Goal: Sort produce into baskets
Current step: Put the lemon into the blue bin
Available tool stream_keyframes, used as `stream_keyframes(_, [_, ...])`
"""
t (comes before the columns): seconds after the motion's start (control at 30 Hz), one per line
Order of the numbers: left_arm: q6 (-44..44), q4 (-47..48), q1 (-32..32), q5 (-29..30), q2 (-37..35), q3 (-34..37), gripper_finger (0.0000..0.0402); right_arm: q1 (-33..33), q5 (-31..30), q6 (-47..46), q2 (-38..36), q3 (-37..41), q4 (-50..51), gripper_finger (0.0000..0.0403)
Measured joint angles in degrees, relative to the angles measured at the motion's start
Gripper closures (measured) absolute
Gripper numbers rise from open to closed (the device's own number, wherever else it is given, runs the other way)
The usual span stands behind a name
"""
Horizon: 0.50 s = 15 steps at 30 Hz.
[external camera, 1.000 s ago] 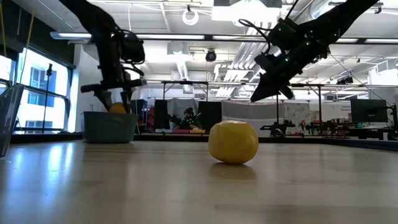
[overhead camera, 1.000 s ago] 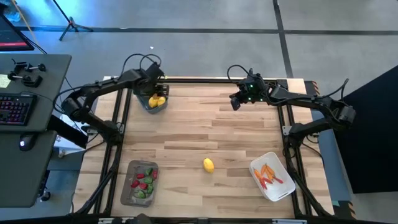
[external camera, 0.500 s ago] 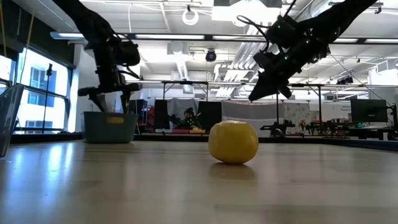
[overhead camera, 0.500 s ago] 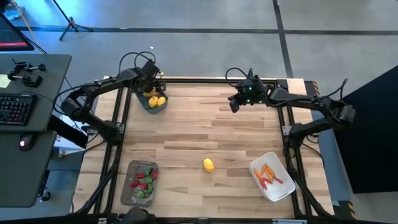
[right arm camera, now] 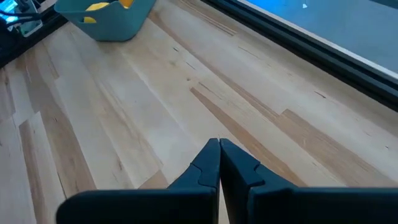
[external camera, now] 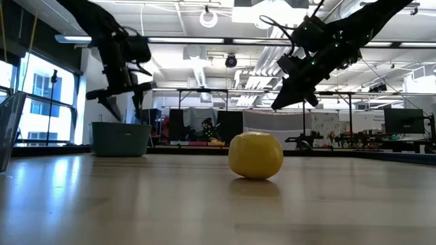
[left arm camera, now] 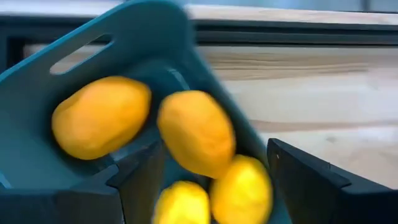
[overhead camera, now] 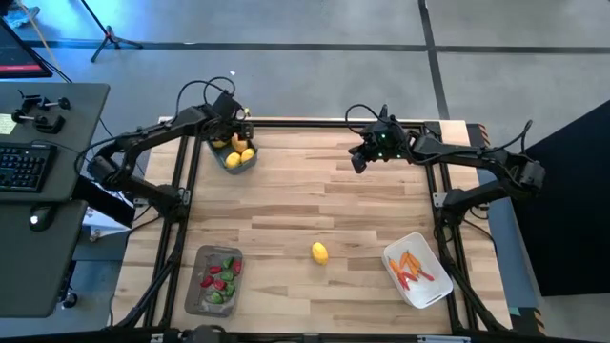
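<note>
1. One lemon (overhead camera: pixel 319 252) lies alone on the table (overhead camera: pixel 315 205), near the front edge between the shallow grey tray (overhead camera: pixel 195 286) and the white tub (overhead camera: pixel 424 291). It is round, so a glancing finger could set it rolling off the front edge.
2. The right gripper (overhead camera: pixel 359 158) hangs above the far middle of the table, fingers pressed together and empty. If it descends on the lemon without parting them, it will only knock it away.
3. The left gripper (overhead camera: pixel 233 131) hovers over the blue-grey tub (overhead camera: pixel 229 162) at the far left corner, jaws spread wide, holding nothing; the yellow fruits (left arm camera: pixel 196 134) lie inside. A careless sideways withdrawal could clip the rim and tip the tub.
</note>
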State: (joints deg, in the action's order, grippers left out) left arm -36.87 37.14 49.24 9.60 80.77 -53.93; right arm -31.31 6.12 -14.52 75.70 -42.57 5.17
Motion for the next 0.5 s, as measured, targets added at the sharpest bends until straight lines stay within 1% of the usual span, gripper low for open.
stream_keyframes(0.1, [1.0, -0.3, -3.0, 0.3, -3.6, 0.0, 0.0149, 0.5, -0.5, 2.4, 0.0, 0.0, 0.0, 0.0403])
stream_keyframes(0.23, [2.9, -1.2, -9.3, 4.2, -8.2, 0.8, 0.0186, 2.8, -4.2, 4.5, 0.0, 0.0, 0.0, 0.0403])
stream_keyframes(0.37, [3.3, -3.8, -16.3, 7.7, -12.8, 4.1, 0.0234, 6.4, -4.5, 4.3, 0.0, 0.0, 0.0, 0.0403])
stream_keyframes(0.5, [3.1, -9.5, -22.7, 9.5, -18.3, 9.3, 0.0288, 11.9, -4.3, 1.5, 0.0, 0.0, 0.0, 0.0403])
